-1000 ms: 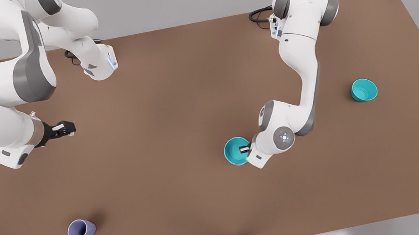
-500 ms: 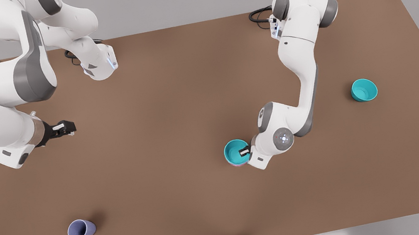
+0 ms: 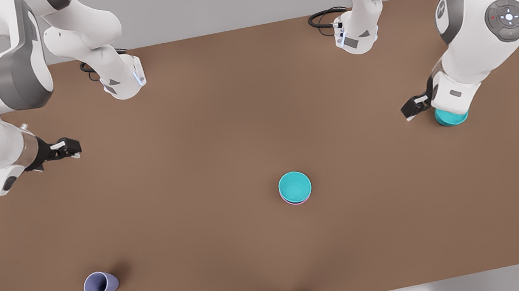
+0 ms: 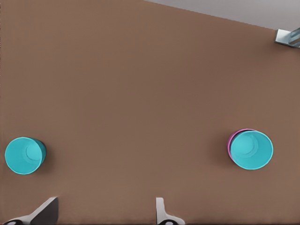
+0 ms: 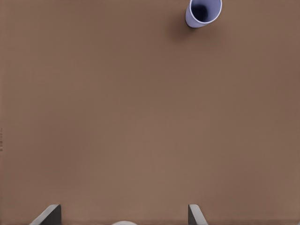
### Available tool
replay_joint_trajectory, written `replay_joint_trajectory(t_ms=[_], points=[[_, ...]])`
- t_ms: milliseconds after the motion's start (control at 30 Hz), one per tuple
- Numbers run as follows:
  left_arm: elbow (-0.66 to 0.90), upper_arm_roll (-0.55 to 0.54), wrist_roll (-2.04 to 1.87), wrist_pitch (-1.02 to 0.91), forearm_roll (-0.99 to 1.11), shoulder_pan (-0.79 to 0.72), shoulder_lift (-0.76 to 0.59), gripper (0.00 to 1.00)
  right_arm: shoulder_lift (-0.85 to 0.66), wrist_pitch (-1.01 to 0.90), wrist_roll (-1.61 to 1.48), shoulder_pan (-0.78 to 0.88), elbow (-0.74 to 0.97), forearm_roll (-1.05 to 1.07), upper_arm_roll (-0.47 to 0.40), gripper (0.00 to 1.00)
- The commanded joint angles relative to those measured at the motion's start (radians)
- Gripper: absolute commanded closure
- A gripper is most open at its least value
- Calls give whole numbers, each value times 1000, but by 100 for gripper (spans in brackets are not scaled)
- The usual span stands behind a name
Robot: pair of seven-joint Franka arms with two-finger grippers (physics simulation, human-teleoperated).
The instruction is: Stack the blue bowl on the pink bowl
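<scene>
The blue bowl (image 3: 294, 184) sits nested in the pink bowl (image 3: 298, 203), right of the table's middle in the front view. Only a thin pink rim shows under it. In the left wrist view the blue bowl (image 4: 251, 150) covers the pink bowl (image 4: 229, 144) but for a sliver. My left gripper (image 3: 415, 106) hangs open at the front view's right, far from the stack, with nothing between its fingers (image 4: 160, 208). My right gripper (image 3: 68, 147) waits open at the front view's left.
A darker teal bowl (image 3: 453, 118) stands at the front view's right, partly hidden under my left hand, and also appears in the left wrist view (image 4: 24, 155). A lavender cup (image 3: 100, 284) lies near the front left; the right wrist view shows the cup (image 5: 203, 12) too.
My left gripper let go of the blue bowl and drew far back to the front view's right, over the darker teal bowl. My right arm shifted slightly up and left.
</scene>
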Motion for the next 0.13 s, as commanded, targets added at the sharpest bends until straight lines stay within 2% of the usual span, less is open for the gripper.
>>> replay_joint_trajectory(t_ms=[0, 100], points=[[-3, 0, 241, -62, -5, 8, -11, 0, 0, 7, 1, 0, -1, 0, 0, 0], [-2, 0, 241, -62, -5, 14, -8, 0, 0, 7, 1, 0, 1, 0, 0, 0]])
